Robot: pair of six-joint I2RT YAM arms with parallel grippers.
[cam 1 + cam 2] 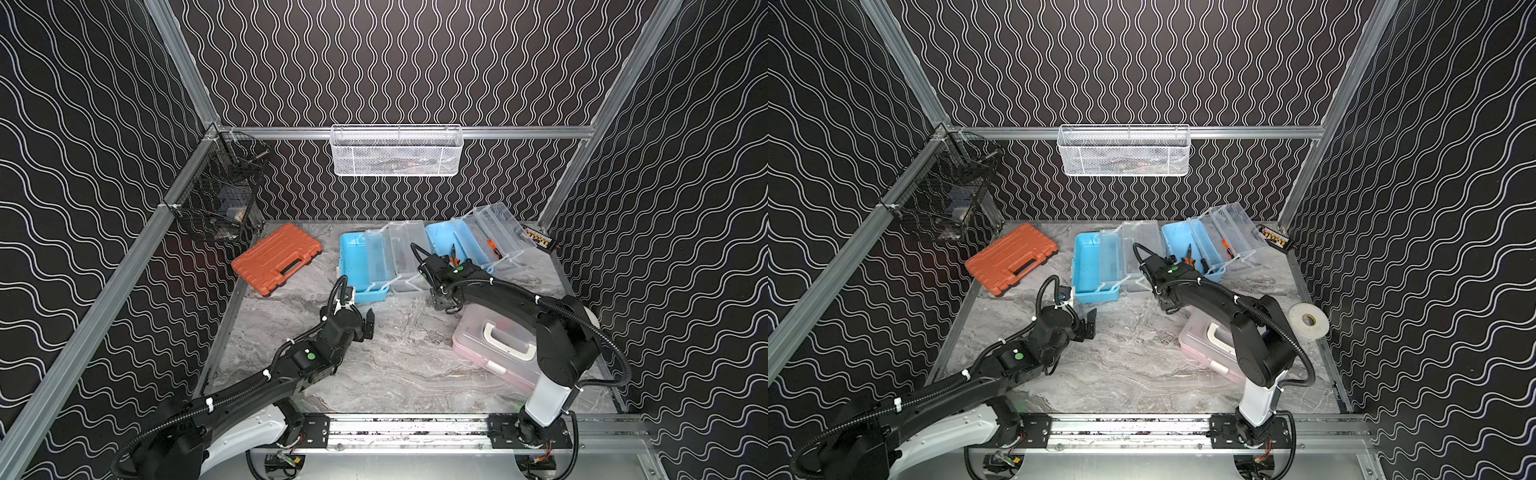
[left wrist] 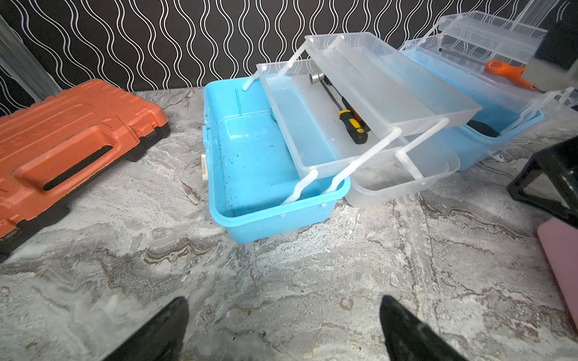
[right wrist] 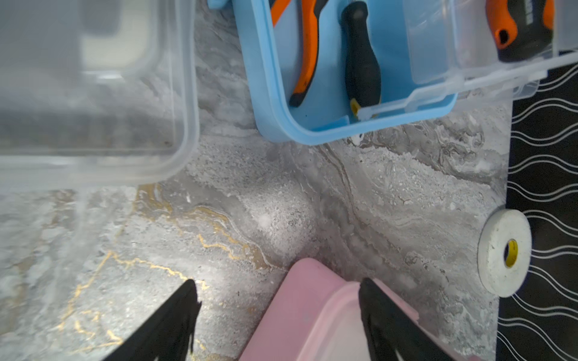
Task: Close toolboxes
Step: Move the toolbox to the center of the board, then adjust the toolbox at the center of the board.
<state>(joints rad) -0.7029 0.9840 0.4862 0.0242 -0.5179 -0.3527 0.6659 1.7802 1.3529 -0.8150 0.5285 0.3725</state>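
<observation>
The middle light-blue toolbox stands open, its clear trays fanned out to the right. A second light-blue toolbox at the back right is open too, with tools inside. The pink toolbox, lid down and white handle up, sits front right, partly hidden by the right arm. My left gripper hovers open over bare table in front of the middle box. My right gripper is open above the pink box's far corner.
A flat orange case lies at the back left. A black wire basket and a white mesh basket hang on the walls. A white tape roll lies by the right wall, and a bit holder in the back right corner.
</observation>
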